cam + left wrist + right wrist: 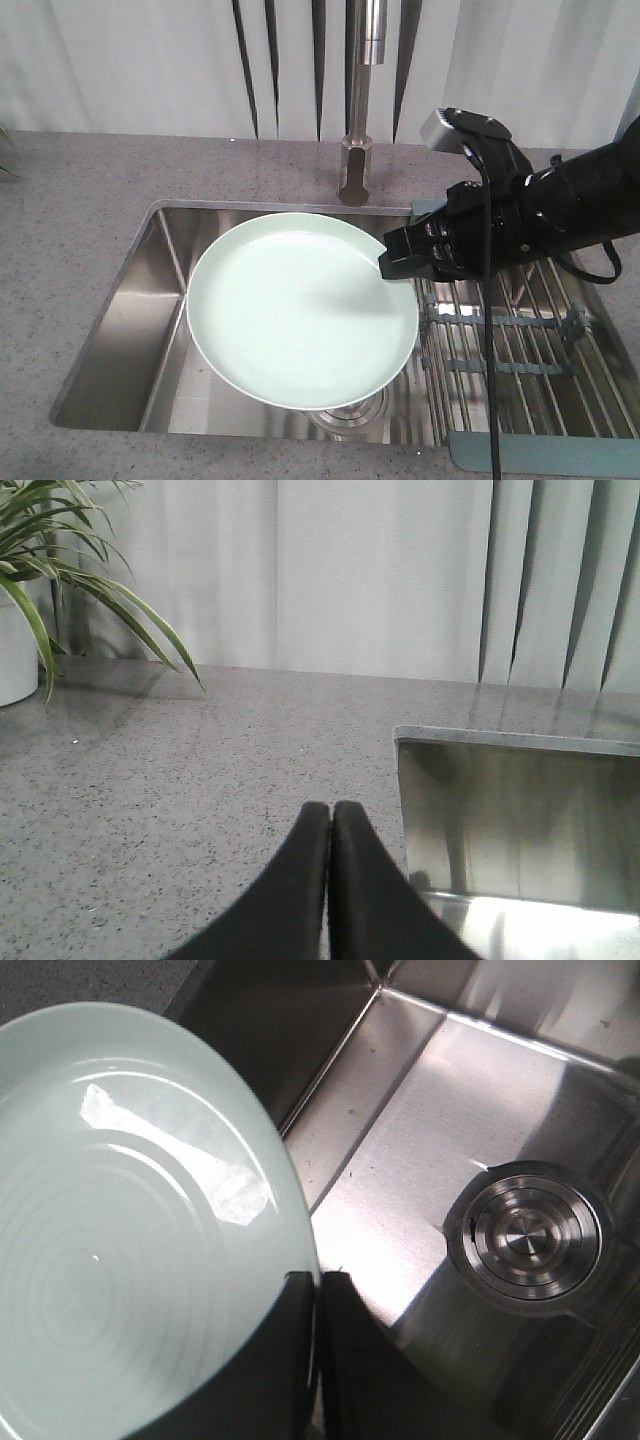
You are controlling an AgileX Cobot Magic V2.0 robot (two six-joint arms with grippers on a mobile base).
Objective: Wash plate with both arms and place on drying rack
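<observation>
The pale mint-green plate (pixel 295 310) hangs tilted over the steel sink (pixel 160 300), its face turned up toward the front view. My right gripper (pixel 392 266) is shut on the plate's right rim, coming in from the right over the drying rack (pixel 520 340). In the right wrist view the plate (pixel 120 1240) fills the left side, its rim pinched between my right gripper (pixel 318 1280). My left gripper (pixel 331 810) is shut with nothing in it, low over the grey countertop (pixel 200 770) just left of the sink's corner (pixel 500 810). It does not show in the front view.
A tall steel faucet (pixel 358 120) stands behind the sink, above the plate's far edge. The drain (pixel 535 1235) lies below the plate. A potted plant (pixel 40 590) stands at the far left of the counter. A grey-teal rack end piece (pixel 545 455) lies at the front right.
</observation>
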